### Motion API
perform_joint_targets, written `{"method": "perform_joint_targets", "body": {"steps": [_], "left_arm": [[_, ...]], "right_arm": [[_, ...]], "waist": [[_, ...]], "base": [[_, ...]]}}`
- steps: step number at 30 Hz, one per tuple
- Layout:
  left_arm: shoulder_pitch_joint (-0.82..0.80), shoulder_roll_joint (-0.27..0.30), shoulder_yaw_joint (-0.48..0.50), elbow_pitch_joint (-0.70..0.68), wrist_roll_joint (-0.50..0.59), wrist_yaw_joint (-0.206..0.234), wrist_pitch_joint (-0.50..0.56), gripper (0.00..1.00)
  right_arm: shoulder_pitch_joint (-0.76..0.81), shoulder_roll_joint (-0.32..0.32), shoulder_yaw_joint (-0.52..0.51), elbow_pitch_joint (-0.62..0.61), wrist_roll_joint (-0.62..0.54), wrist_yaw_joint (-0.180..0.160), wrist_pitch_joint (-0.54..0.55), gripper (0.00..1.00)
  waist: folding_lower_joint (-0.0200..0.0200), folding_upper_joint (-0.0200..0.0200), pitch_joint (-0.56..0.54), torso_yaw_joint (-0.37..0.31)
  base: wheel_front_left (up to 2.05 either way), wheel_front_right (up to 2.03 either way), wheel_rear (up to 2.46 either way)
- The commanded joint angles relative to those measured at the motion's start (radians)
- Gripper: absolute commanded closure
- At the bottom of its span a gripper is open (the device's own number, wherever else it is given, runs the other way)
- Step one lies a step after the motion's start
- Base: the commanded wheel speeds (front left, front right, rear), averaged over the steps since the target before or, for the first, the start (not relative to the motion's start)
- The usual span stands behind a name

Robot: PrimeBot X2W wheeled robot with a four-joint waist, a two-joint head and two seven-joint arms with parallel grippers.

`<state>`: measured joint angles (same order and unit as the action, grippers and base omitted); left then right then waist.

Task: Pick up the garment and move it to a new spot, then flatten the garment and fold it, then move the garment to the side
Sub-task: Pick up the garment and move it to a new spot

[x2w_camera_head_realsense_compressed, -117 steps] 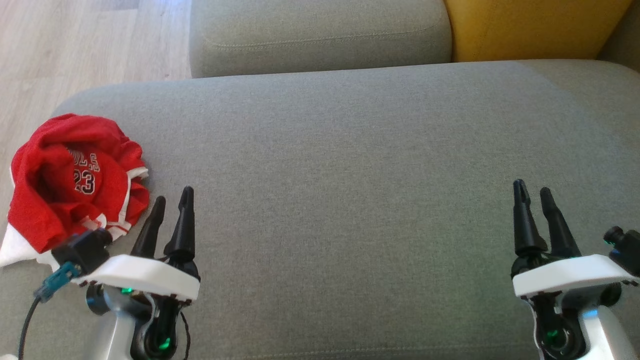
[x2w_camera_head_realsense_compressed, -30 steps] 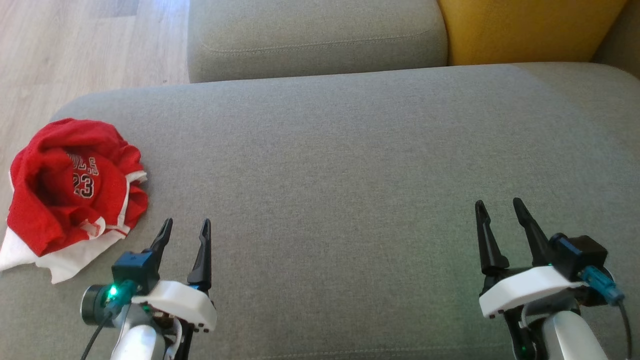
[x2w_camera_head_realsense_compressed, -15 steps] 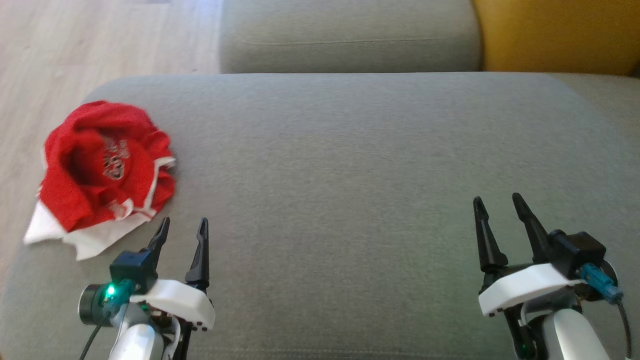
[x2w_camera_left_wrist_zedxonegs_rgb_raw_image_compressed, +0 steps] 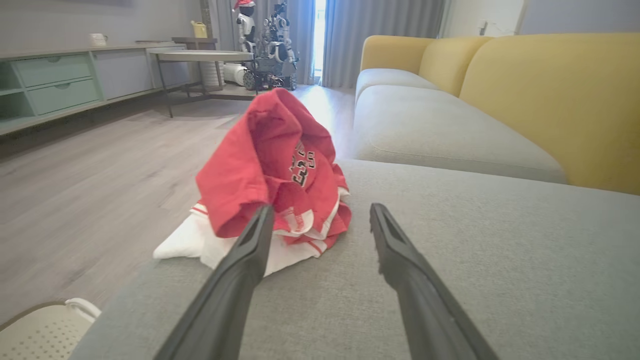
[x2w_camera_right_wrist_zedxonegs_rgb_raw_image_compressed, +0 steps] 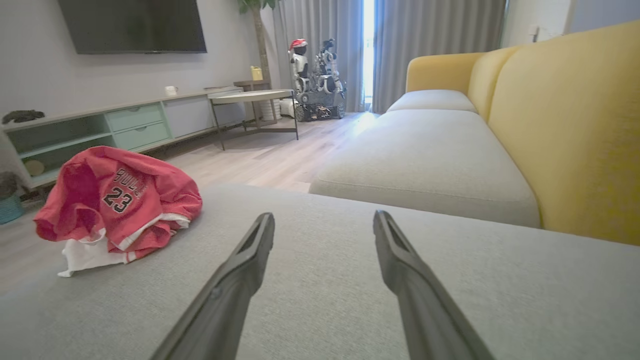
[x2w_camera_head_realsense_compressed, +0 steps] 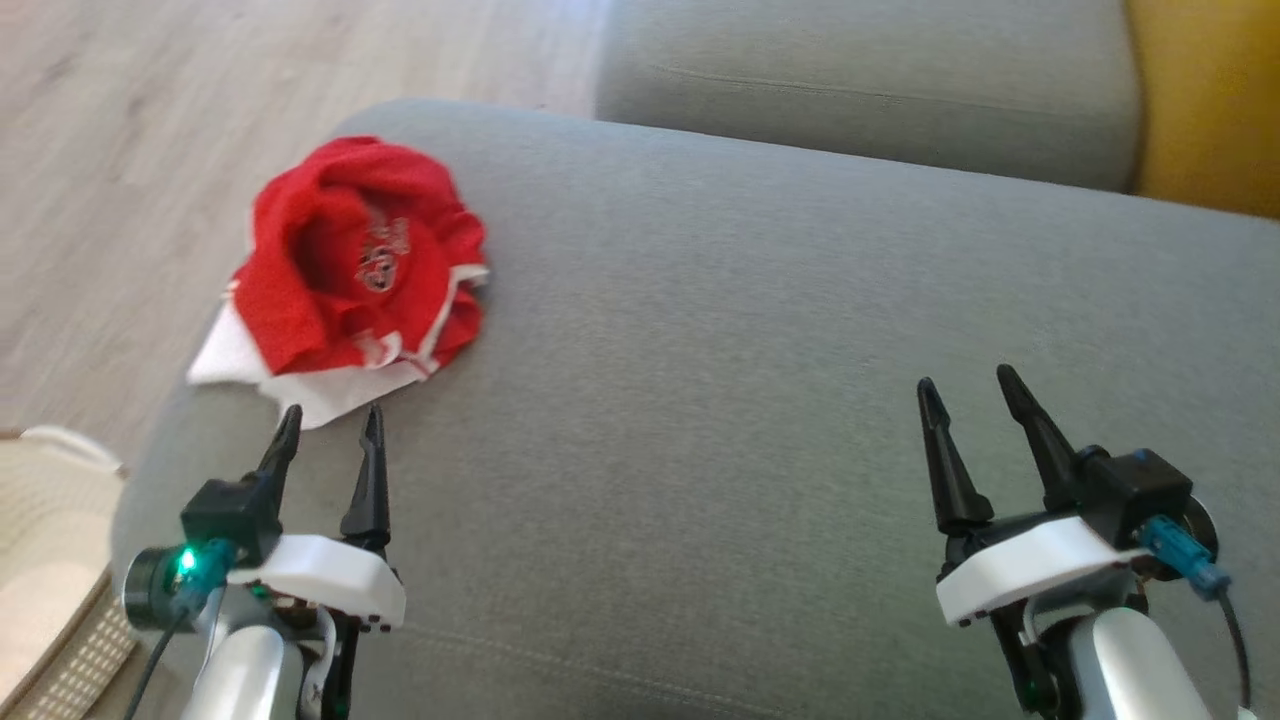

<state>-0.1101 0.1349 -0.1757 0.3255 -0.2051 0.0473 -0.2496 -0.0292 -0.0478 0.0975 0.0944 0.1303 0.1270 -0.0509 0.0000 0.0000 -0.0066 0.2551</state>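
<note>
At the near edge of the big grey seat cushion both arms hover low, fingers pointing away from the robot. The left gripper is spread open with nothing between its fingers. The right gripper, well off to the other side, is parted about as far and is just as empty. Down by the cushion's near left corner a pale perforated basket stands on the floor.

Just past the left gripper's fingertips lies the garment, a crumpled red jersey with white trim and a white layer spilling out underneath, heaped at the cushion's far left corner. The number 23 shows in the right wrist view. Its white hem comes right up to the left gripper's outer fingertip; I can't tell whether they touch.

Beyond the garment the light wood floor runs off to the left. Behind the cushion sits a second grey seat with a yellow backrest beside it. Farther across the room there is a low sideboard with pale green drawers, a round table and, by the grey curtains, a few robot figures
</note>
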Motion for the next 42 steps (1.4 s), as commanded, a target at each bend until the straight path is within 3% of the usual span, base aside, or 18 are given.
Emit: {"method": "perform_joint_targets", "body": {"steps": [1,13,30,42], "left_arm": [[-0.045,0.021,0.045,-0.037,-0.007,0.010,-0.012,0.00],[-0.028,0.020,0.070,-0.049,-0.008,0.017,-0.012,0.00],[-0.043,0.019,0.084,-0.048,-0.005,0.011,-0.012,0.00],[-0.299,0.083,0.122,-0.072,-0.013,-0.011,0.001,0.00]], "right_arm": [[-0.027,-0.002,0.031,-0.044,-0.010,0.004,0.009,0.00],[-0.019,-0.002,0.047,-0.066,-0.018,0.004,0.027,0.00],[-0.022,-0.002,0.048,-0.066,-0.011,0.004,0.026,0.00],[-0.098,-0.025,0.072,-0.120,-0.029,0.004,0.055,0.00]], "waist": [[0.0000,0.0000,-0.002,0.044],[0.0000,0.0000,-0.007,0.109],[0.0000,0.0000,-0.006,0.093],[0.0000,0.0000,0.151,0.017]], "base": [[0.00,0.00,0.00],[0.00,0.00,0.00],[0.00,0.00,0.00],[0.00,0.00,0.00]]}}
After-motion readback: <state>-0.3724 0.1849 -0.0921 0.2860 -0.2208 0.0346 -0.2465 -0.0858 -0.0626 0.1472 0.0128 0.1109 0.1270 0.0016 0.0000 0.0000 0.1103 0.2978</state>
